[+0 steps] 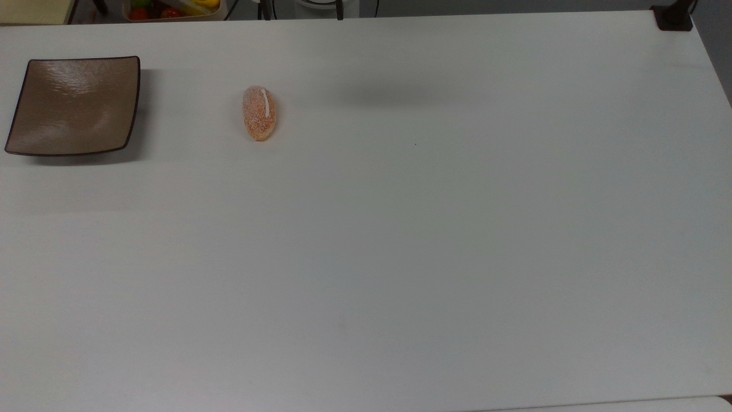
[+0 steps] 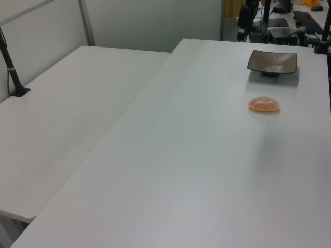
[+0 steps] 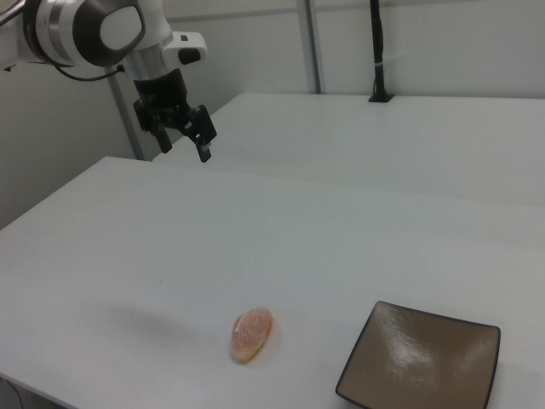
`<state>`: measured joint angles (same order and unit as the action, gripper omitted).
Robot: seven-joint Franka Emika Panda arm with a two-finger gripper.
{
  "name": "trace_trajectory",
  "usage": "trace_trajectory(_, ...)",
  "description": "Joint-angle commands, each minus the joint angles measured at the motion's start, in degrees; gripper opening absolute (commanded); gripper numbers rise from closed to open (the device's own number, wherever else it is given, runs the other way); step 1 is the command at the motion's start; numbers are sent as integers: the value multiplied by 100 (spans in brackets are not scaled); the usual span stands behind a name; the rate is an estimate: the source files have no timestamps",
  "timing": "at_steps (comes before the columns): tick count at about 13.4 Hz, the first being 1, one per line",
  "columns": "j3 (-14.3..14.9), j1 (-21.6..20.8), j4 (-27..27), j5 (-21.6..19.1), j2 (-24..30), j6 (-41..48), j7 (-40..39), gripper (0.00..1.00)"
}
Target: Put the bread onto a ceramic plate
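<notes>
The bread (image 1: 259, 113), a small oval orange-tan roll with a white stripe, lies on the white table, also seen as the bread (image 2: 264, 104) and the bread (image 3: 251, 334). The ceramic plate (image 1: 34, 131), square and glossy brown, sits bare to the top view's left of the roll; it is the plate (image 2: 258, 62) and the plate (image 3: 460, 383) in the side views. My gripper (image 3: 183, 146) hangs open high above the table in the right view, far from the roll, with nothing between its fingers.
A bin of colourful items (image 1: 171, 8) stands beyond the table's far edge. A black post base (image 1: 673, 20) sits at the top view's right far corner. A second white table (image 2: 62, 119) adjoins in the left view.
</notes>
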<state>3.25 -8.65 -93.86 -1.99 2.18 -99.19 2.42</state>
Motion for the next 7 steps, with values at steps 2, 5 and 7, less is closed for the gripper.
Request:
trace_trajectory(2, 105, -137, -133, -109, 55, -56, 30, 100)
trace_trajectory(5, 105, -137, -142, -100, 55, -48, 30, 100)
trace_trajectory(7, 105, -137, -168, -109, 72, -30, 30, 100)
